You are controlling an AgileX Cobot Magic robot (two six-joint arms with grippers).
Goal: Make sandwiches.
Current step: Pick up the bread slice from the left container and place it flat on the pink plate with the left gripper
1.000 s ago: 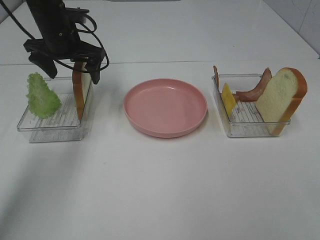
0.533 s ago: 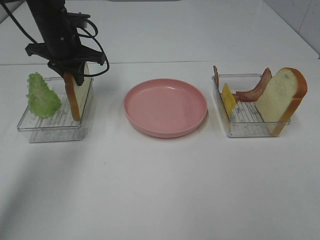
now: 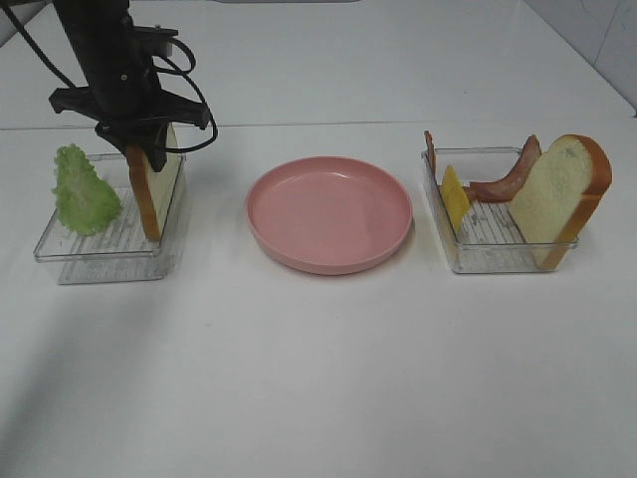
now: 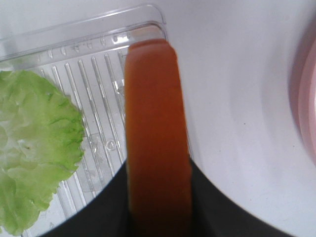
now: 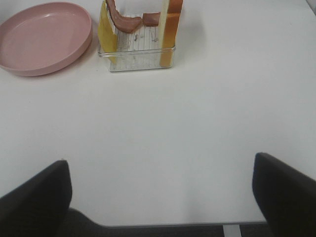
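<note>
My left gripper [image 3: 142,142] is shut on the top of a white bread slice [image 3: 156,189] with an orange-brown crust [image 4: 155,123], which stands upright in the left clear tray [image 3: 100,267]. In the left wrist view, dark fingers [image 4: 106,207] press the slice from both sides. Ruffled green lettuce [image 3: 82,191] leans in the same tray. The right tray [image 3: 498,261] holds a second bread slice [image 3: 562,194], bacon [image 3: 503,181] and a yellow cheese slice [image 3: 455,197]. My right gripper [image 5: 160,197] hangs open over bare table, well away from that tray.
A round pink plate [image 3: 328,212] sits empty between the two trays. White table stretches in front of the trays. A darker strip [image 5: 163,231] shows along the edge of the right wrist view, between the two fingers.
The left gripper's jaws have closed on the bread slice, which shifted a little toward the lettuce and stands straighter. The right arm has not moved.
</note>
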